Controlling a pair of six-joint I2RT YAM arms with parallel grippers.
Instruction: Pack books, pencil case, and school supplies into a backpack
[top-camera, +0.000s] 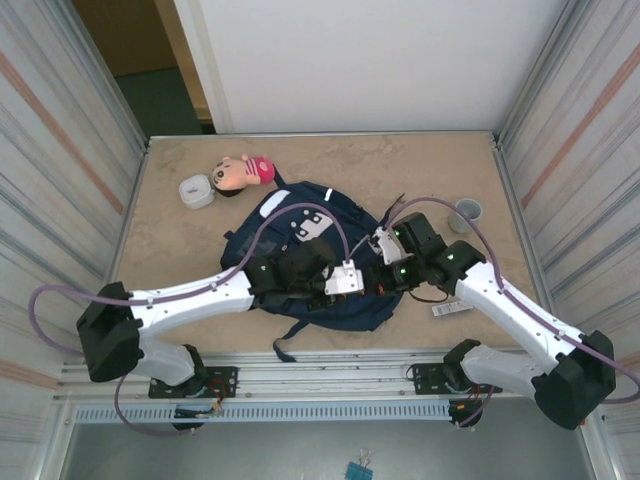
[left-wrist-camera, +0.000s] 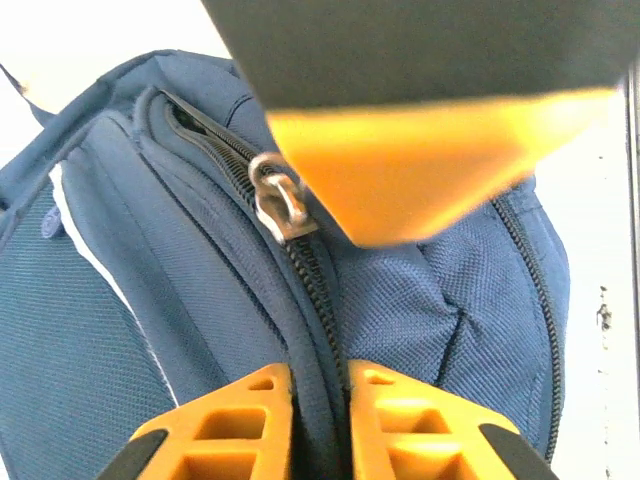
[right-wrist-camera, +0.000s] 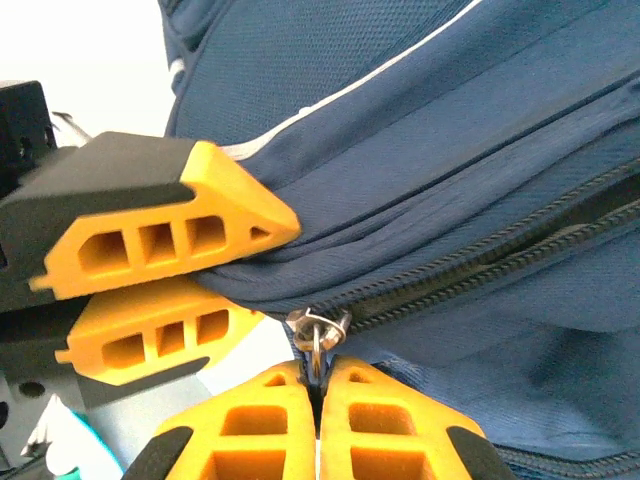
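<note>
— How was the backpack (top-camera: 365, 300), lying centrally between the arms, secured?
— Its fabric beside the zip was pinched shut in the left gripper (left-wrist-camera: 320, 378), seemingly as an anchor. The zipper pull (right-wrist-camera: 317, 330) was clamped by the right gripper (right-wrist-camera: 318, 378), probably so the slider could be drawn.

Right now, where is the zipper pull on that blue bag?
The zipper pull is pinched in the right gripper, on the right side of the backpack in the top view. It sits right beside the left gripper, which clamps the fabric.
</note>
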